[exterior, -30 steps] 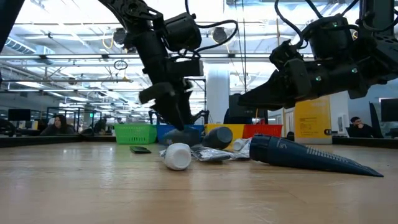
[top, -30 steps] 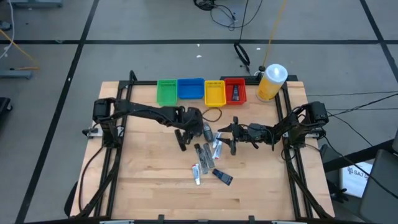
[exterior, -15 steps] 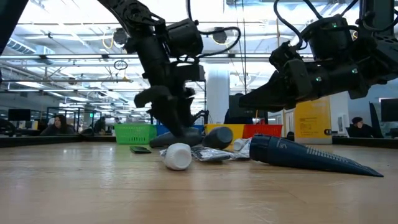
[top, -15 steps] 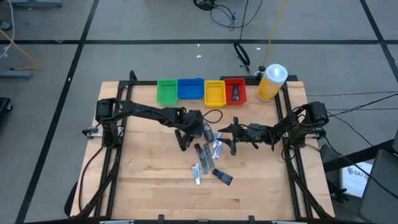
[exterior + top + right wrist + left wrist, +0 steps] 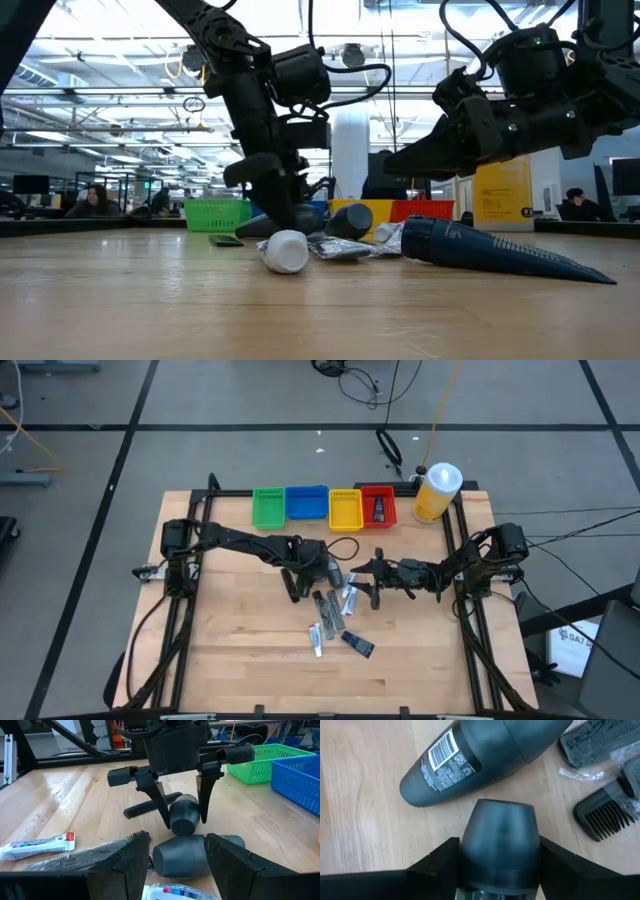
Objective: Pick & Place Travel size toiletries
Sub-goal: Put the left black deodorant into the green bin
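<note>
Dark bottle (image 5: 499,840) between left gripper's fingers, base hidden; right gripper (image 5: 172,857) apparently spread.

left pincer (image 5: 182,817) low, right pincer (image 5: 372,582) open

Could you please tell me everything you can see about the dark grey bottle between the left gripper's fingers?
The dark grey bottle is a small, smooth, matte container that looks like plastic, with a rounded, tapering end. It lies on the wooden table between the left gripper fingers, one at each side of it. A second dark bottle with a barcode label lies just beyond it, apart.
</note>
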### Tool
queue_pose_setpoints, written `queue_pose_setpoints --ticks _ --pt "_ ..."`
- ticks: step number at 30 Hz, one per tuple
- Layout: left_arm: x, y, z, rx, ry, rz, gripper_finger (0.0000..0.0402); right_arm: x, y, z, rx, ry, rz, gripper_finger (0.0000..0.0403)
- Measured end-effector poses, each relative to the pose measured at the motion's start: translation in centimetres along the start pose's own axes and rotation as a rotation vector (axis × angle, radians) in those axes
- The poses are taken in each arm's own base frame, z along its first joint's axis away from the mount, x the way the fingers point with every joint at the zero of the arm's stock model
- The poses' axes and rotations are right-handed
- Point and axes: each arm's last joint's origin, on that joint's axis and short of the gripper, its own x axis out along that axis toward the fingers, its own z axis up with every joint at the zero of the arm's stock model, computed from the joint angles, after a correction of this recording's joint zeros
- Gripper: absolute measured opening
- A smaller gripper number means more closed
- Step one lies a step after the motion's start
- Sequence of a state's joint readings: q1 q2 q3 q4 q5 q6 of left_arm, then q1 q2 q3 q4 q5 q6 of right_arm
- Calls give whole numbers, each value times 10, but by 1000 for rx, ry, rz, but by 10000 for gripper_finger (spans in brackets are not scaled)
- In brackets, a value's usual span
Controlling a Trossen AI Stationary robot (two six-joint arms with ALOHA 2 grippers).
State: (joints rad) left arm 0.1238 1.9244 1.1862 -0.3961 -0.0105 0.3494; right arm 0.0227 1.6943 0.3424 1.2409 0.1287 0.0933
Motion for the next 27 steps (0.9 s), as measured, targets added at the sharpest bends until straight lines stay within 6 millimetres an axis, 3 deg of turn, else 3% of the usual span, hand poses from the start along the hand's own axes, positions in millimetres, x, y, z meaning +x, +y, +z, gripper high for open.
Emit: queue_pose_setpoints --ticks 6,12,16,19,23,27 --pt "-8 2 -2 -73 55 112 198 0 0 0 0 4 -1 183" --pt "-51 22 -4 -251 39 387 217 0 0 -1 -1 6 -1 183" --pt "-86 57 -17 -447 6 589 200 0 0 0 0 5 -1 183" --pt "-102 90 -37 -590 -6 640 196 0 0 0 4 4 -1 183" --pt "-108 135 -73 -779 -8 642 214 0 0 0 7 4 -1 183" --pt "-98 167 -106 -946 -60 580 229 0 0 0 7 4 -1 183"
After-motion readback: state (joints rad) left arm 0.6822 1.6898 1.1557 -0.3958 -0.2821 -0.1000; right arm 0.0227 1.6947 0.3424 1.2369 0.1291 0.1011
